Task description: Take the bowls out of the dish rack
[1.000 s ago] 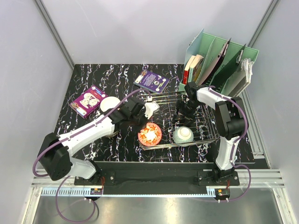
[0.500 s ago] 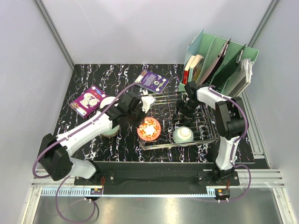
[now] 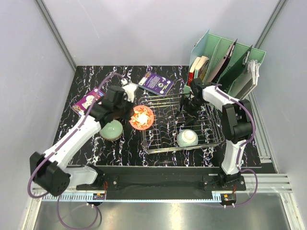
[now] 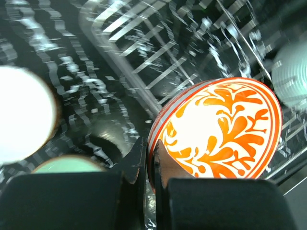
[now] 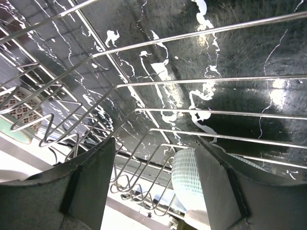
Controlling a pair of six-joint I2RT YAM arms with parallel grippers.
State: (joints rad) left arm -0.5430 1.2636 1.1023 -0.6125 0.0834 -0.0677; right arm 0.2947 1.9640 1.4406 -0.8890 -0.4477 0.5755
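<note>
Left end effector (image 4: 149, 161) pinched shut on the rim of the floral bowl (image 3: 142, 118), held just left of the dish rack (image 3: 165, 108); one pale bowl (image 3: 111, 130) sits out on the worktop (image 3: 124, 86). Celadon bowl (image 3: 187, 139) remains in the rack. Right end effector (image 5: 153, 191) wide open, empty, inside the rack.

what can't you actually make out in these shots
- Left wrist view: motion blur smears the dish rack and a white round shape; what it is, is unclear.
- Right wrist view: a patterned object is cut off by the left edge and rack wires.
- Top view: fingertips of the right gripper are hard to pick out against the dark worktop.
</note>
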